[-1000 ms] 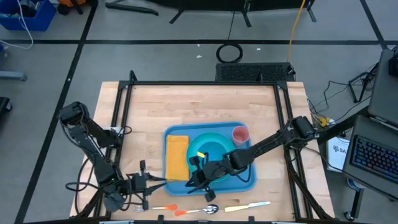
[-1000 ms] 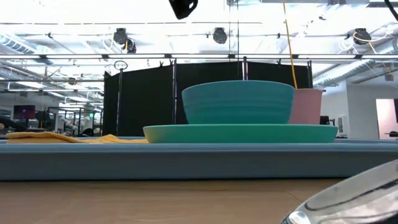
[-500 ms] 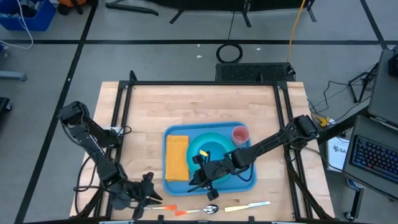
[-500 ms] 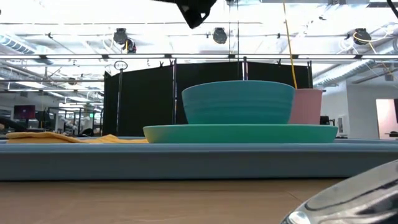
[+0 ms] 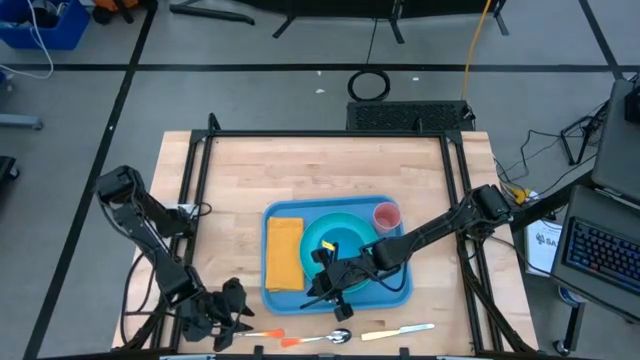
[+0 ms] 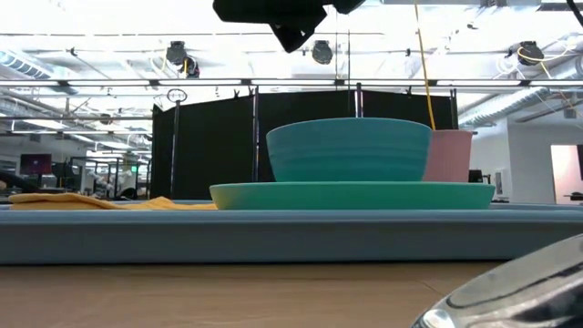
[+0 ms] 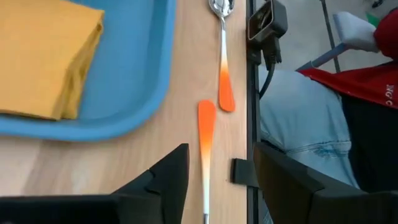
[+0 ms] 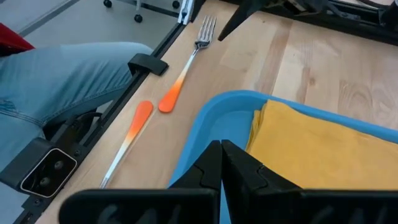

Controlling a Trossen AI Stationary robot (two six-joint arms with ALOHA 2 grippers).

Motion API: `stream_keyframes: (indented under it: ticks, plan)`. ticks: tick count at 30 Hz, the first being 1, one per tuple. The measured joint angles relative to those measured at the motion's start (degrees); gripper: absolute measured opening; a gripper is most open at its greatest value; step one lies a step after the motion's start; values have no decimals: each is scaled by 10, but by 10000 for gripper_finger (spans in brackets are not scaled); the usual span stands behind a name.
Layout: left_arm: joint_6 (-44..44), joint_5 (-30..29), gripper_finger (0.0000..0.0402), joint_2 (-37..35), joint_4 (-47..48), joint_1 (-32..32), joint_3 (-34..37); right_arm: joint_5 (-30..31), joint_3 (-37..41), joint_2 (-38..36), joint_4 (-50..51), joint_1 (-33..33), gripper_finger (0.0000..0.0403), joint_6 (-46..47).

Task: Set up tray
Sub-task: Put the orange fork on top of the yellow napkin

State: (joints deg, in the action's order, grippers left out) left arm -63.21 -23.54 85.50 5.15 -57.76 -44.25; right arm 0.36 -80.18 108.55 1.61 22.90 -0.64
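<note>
Near tabletop edge: orange-handled metal fork (image 5: 262, 335) and orange-handled metal spoon (image 5: 318, 337) end to end, pale-handled knife (image 5: 398, 331) beside. Left pincer (image 5: 232, 312) hovers over fork end — fingers spread. Large medium-blue rectangular plastic tray (image 5: 276, 297) mid-tabletop, holding folded yellow cloth (image 5: 285, 253), round teal plate (image 5: 352, 238) with teal bowl (image 6: 349, 149), pink cup (image 5: 386, 215). Right pincer (image 5: 330, 289) over tray's near rim — fingers pressed together, empty.

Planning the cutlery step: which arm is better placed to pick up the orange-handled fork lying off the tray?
Left, probably. The left gripper hangs open right beside the fork, which runs between its jaws in the left wrist view. The right gripper sits over the tray with its jaws shut, farther from the fork.
</note>
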Motion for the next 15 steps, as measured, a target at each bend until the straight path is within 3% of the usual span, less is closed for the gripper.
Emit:
stream_keyframes:
  ticks: [7,15]
  plan:
    - [-16,9,184,62,9,-9,-37,0,0,0,1,-6,0,0]
    - [-12,73,184,151,183,-9,-162,-2,0,0,5,-6,0,0]
